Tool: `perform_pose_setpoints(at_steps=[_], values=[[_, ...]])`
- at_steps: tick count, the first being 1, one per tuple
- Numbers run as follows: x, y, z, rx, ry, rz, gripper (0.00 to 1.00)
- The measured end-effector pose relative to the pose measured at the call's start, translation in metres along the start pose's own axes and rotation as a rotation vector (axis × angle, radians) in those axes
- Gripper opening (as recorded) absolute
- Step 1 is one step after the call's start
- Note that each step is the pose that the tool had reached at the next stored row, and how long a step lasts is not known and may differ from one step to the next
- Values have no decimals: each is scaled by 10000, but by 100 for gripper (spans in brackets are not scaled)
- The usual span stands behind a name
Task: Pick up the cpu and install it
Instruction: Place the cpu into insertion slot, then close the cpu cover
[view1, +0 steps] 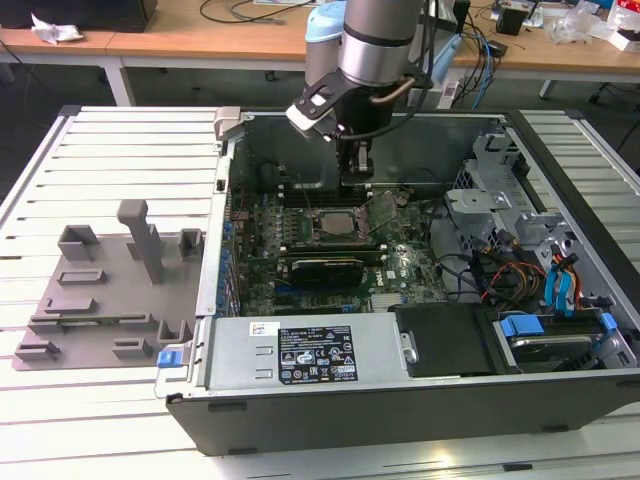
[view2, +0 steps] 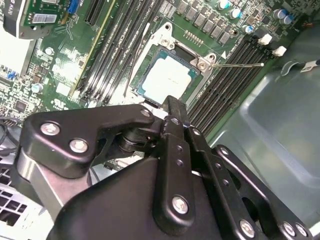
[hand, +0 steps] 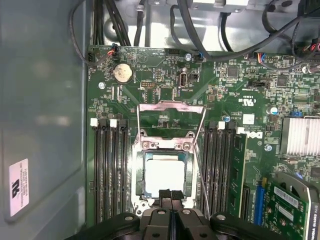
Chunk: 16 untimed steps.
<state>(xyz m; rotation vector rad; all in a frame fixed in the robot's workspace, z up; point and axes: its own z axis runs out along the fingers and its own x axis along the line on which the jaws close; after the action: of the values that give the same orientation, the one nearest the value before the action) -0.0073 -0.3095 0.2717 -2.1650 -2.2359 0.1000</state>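
Claw: the gripper (hand: 170, 194) is hovering just beside the cpu's edge, fingertips pressing together and gripping nothing.
Cpu: the cpu (hand: 164, 175) is lying flat in the socket, silvery top facing up, with the load frame (hand: 170, 106) standing open.
Exterior view: the grey tray (view1: 100, 290) is sitting to the exterior view's left of the computer case (view1: 420, 420).
Labels: a white sticker (hand: 18, 187) is showing on the case wall and a printed label (view1: 320, 355) on the power supply.
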Motion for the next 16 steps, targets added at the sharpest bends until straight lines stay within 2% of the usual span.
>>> perform_pose_setpoints(at_steps=[3, 7, 16], values=[[-2, -5, -74, 0, 0, 0, 11], [-6, -15, -227, 0, -1, 0, 11], [-6, -16, -238, 0, 0, 1, 11]])
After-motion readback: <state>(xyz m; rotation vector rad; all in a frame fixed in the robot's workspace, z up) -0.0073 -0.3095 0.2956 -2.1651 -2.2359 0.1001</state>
